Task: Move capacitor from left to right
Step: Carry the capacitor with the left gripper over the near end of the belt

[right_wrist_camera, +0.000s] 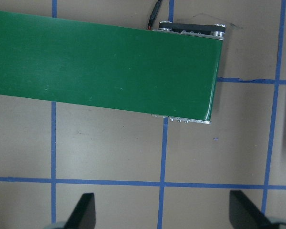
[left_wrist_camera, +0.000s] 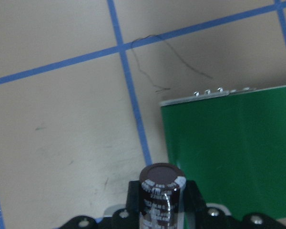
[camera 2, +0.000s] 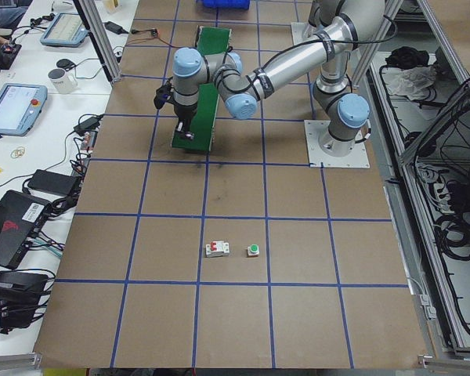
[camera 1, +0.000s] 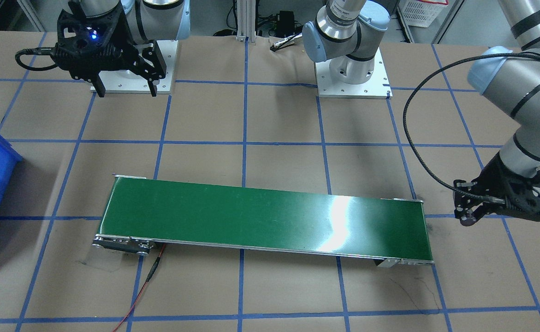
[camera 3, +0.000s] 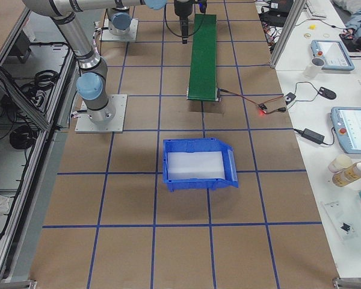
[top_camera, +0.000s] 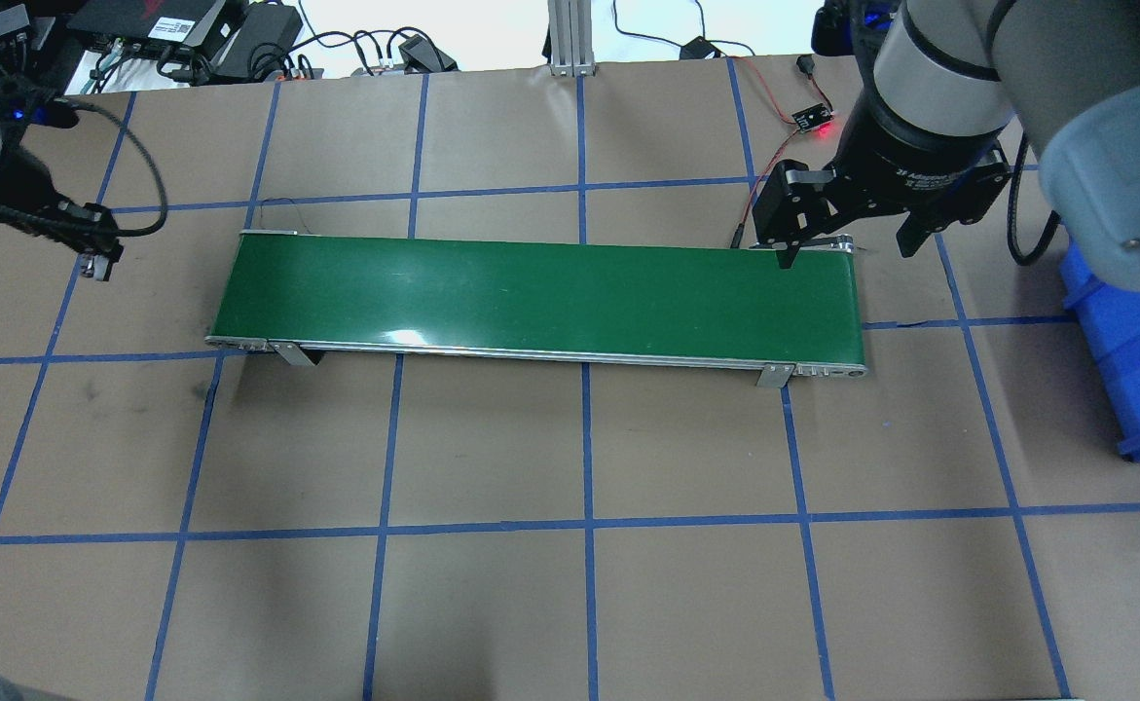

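My left gripper [camera 1: 466,217] is shut on the capacitor [left_wrist_camera: 162,191], a stubby dark brown-black cylinder that stands upright between the fingers in the left wrist view. It hangs above the brown table just off the left end of the green conveyor belt [top_camera: 540,297]. In the overhead view the left gripper [top_camera: 97,263] is left of the belt. My right gripper [top_camera: 847,251] is open and empty, high over the belt's right end. Its two fingers [right_wrist_camera: 83,212] show at the bottom of the right wrist view, with the belt end [right_wrist_camera: 105,62] further up in the picture.
A blue bin [top_camera: 1134,360] stands on the table past the belt's right end. A white breaker with red switches [camera 2: 217,249] and a green-capped push button [camera 2: 253,250] lie on the table's left part. A red wire [camera 1: 145,286] runs from the belt.
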`<move>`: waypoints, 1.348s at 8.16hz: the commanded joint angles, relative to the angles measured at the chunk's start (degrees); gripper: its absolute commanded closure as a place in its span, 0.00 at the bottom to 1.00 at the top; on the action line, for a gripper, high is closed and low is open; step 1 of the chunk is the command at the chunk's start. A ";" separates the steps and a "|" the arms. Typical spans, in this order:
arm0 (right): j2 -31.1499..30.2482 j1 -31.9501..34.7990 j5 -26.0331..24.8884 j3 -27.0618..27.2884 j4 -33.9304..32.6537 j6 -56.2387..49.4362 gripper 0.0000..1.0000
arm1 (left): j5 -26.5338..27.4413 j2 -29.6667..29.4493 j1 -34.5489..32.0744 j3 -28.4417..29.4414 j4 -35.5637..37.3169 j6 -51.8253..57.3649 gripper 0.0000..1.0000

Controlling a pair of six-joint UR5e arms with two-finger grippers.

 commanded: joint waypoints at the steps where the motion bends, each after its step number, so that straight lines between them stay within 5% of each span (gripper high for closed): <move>1: 0.18 0.03 0.12 0.00 -0.20 -0.01 0.00 | -6.02 -3.45 -2.77 -0.05 3.27 -3.99 1.00; 7: -0.09 -0.06 -0.23 -0.09 0.24 -0.53 0.00 | -2.42 -9.80 -4.44 0.04 1.44 -10.51 1.00; 8: 0.26 -0.06 -0.23 0.00 0.06 -0.71 0.00 | -2.51 -9.19 -4.79 0.04 -0.91 -14.78 0.60; 9: 0.18 -0.06 -0.23 -0.09 0.24 -0.71 0.00 | -2.68 -7.97 -5.40 0.04 -3.81 -21.44 0.01; 11: 0.26 -0.06 -0.23 -0.09 -0.02 -0.71 0.00 | -2.33 -3.32 -6.37 0.04 -7.52 -22.91 0.00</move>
